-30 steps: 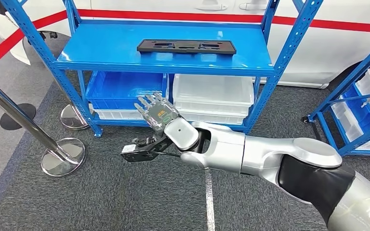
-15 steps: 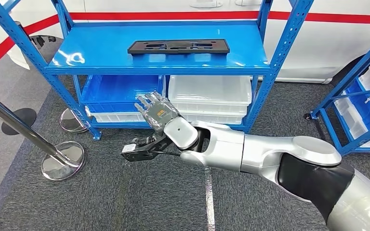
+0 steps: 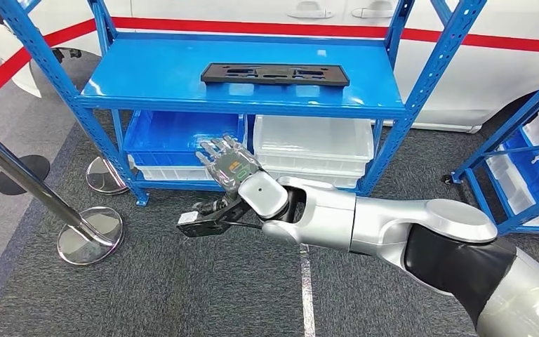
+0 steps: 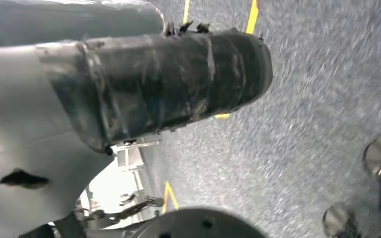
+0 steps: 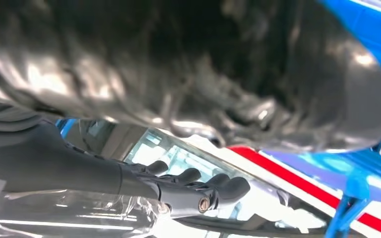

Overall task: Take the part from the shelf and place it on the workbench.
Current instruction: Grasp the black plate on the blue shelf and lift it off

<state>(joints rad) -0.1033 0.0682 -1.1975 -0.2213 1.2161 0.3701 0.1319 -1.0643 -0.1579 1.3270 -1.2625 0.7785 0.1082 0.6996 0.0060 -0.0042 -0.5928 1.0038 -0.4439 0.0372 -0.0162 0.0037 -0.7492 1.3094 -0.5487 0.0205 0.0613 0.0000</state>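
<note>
The approach step is under way: the right hand (image 3: 230, 168) is hovering below and in front of the blue shelf (image 3: 147, 74), fingers spread and grasping nothing, so the next move is judged to call for raising it to the shelf's top tier. The part (image 3: 275, 74), a flat black elongated panel with cut-outs, is lying flat on that tier, around its middle.

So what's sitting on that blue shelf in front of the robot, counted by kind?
Black flat part on the top level: 1
Blue bin on the lower level: 1
White bins on the lower level, stacked, at least two; the blue bin also rests on one: 3
Total: 5
</note>
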